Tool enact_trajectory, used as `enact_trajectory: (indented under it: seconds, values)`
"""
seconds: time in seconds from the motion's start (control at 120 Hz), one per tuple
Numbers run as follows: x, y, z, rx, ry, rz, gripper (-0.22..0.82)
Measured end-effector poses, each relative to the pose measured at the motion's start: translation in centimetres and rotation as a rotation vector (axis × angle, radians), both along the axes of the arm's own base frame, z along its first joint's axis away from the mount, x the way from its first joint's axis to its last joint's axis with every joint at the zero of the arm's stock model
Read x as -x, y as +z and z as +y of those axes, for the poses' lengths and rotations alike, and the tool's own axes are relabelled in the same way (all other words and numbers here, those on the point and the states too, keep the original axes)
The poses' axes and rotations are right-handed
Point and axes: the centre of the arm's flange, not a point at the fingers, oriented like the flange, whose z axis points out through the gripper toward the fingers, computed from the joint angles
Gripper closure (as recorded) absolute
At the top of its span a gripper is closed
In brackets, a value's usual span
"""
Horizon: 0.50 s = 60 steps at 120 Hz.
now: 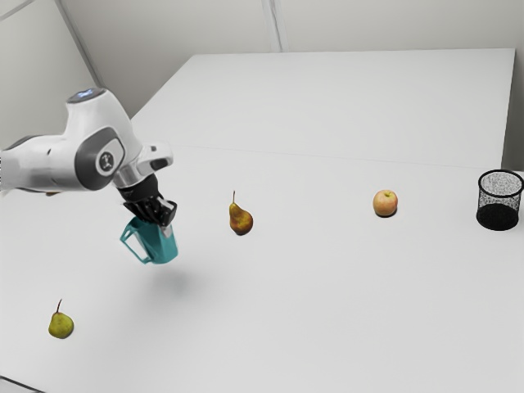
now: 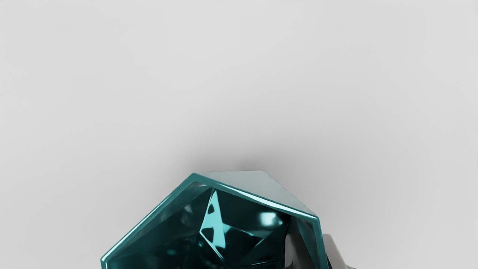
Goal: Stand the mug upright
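Note:
In the exterior view the black gripper (image 1: 166, 227) is shut on the wall of the teal mug (image 1: 158, 244), at its rim. The mug hangs above the table over a soft shadow, opening upward and slightly tilted, its handle toward the exterior view's left. In the wrist view, the faceted mug (image 2: 239, 239) shows its open mouth. The gripper (image 2: 319, 250) has one finger inside the mug and the other against the outside, with the wall pinched between them. The mug's base is hidden there.
On the white table (image 1: 327, 311) stand a brown pear (image 1: 241, 219) near the mug, a green pear (image 1: 60, 325) toward the exterior view's lower left, an apple (image 1: 385, 203) farther right and a black mesh basket (image 1: 498, 216) at the far right.

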Motion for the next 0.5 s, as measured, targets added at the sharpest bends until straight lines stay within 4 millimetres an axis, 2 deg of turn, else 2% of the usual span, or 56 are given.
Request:
enact_trajectory:
  seconds: [0.125, 0.5]
  values:
    - [-0.3, -0.3, -1.7, -0.023, 0.005, -0.035, 0.78]
    - [0.3, -3.2, -4.3, -0.036, 0.068, -0.086, 0.78]
